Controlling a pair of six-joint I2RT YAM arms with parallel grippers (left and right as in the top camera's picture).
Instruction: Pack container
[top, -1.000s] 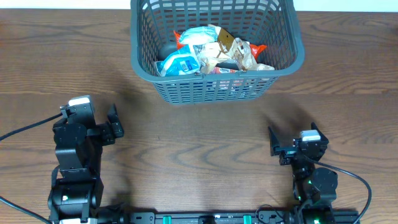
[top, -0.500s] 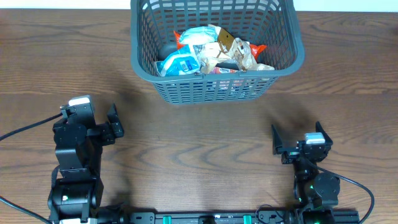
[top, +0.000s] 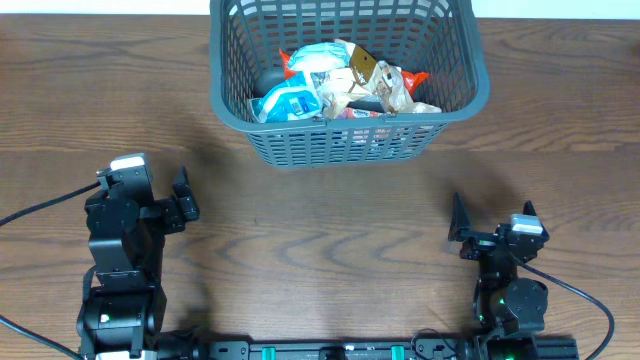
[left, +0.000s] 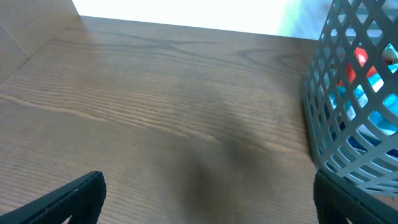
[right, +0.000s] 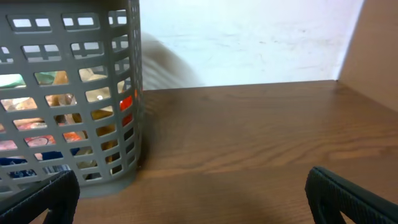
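The container (top: 455, 95), a large dark grey lattice basket, stands at the far middle of the table and holds several snack packets (top: 335, 80) in blue, white, red and tan. It shows at the right edge of the left wrist view (left: 348, 124) and at the left of the right wrist view (right: 68, 93). My left gripper (top: 184, 196) is open and empty at the near left, well short of the basket. My right gripper (top: 490, 225) is open and empty at the near right. Both wrist views show only bare wood between the fingers.
The wooden table (top: 330, 230) stretches between the two arms and the basket. A black cable (top: 40, 210) runs off to the left from the left arm. A pale wall lies beyond the table's far edge (right: 249, 37).
My right gripper has moved slightly right. The left arm and the basket have not moved.
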